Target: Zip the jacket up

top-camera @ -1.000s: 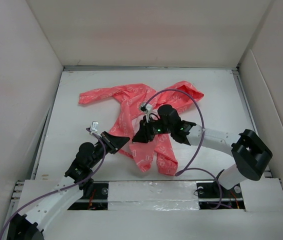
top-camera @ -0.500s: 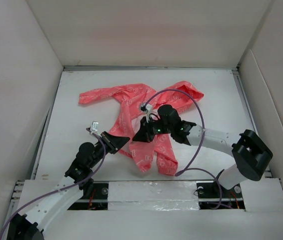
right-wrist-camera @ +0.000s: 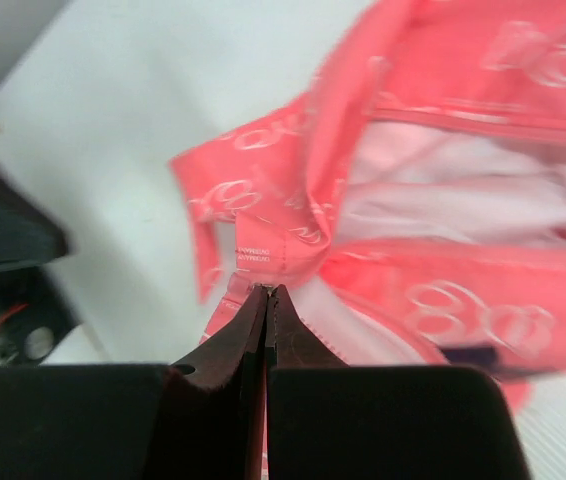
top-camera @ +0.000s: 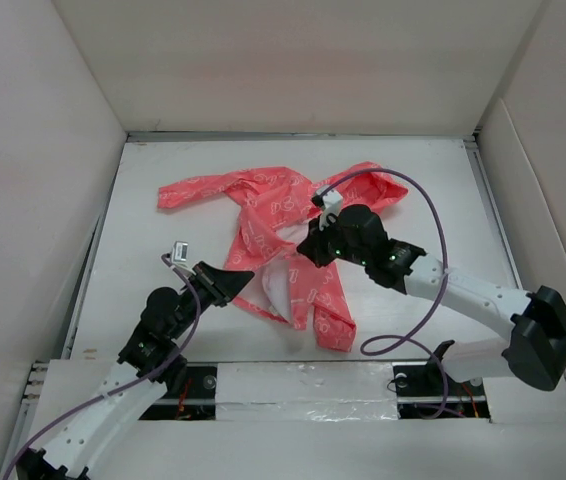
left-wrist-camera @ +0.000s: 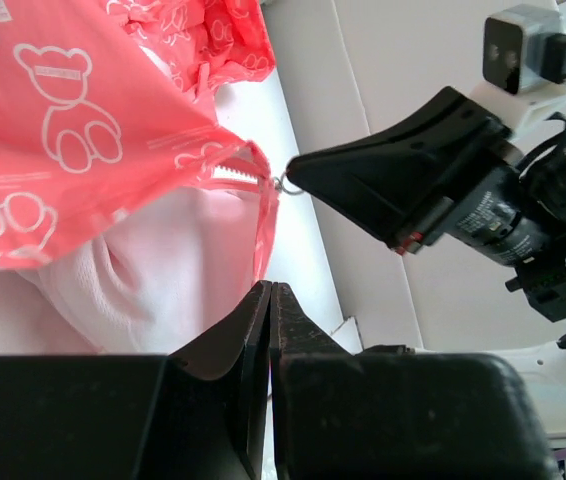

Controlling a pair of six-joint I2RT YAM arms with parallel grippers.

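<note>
The coral-pink jacket (top-camera: 263, 205) lies crumpled mid-table, its pale lining (top-camera: 281, 290) showing at the near end. My left gripper (top-camera: 235, 281) is shut on the jacket's near bottom edge; in the left wrist view (left-wrist-camera: 271, 288) a pink edge strip runs into the closed jaws. My right gripper (top-camera: 306, 250) is shut on the zipper pull (left-wrist-camera: 281, 184), a little above the fabric. In the right wrist view (right-wrist-camera: 266, 291) its closed tips meet the bunched jacket (right-wrist-camera: 443, 310) at the slider. A small dark tag (right-wrist-camera: 468, 355) shows on the lining.
White walls enclose the table on the left (top-camera: 43, 200), back (top-camera: 303, 70) and right (top-camera: 553, 200). A purple cable (top-camera: 418, 200) loops over the right arm above the jacket. The left arm's dark body (right-wrist-camera: 3, 240) shows at the left of the right wrist view.
My right gripper has moved away and to the right along the zipper line, lifting fabric. The near part of the jacket spread open, showing lining. The left gripper rose slightly.
</note>
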